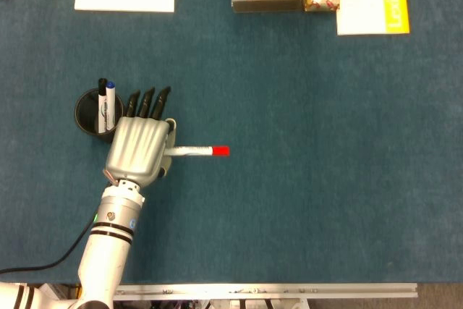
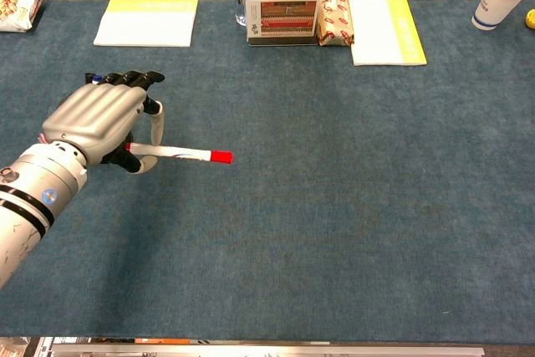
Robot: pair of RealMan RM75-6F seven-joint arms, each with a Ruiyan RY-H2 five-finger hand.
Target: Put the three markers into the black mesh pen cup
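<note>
At the left side of the table [image 1: 304, 200], the black mesh cup [image 1: 88, 112] stands with a black marker [image 1: 102, 92] and a blue-capped marker [image 1: 111, 103] upright inside. Just right of it, the left hand [image 1: 137, 148] hangs palm down, fingers [image 1: 148, 102] reaching far, pinching the white end of the red-capped marker [image 1: 197, 151]. That marker lies level, its red cap pointing right. No right hand shows.
</note>
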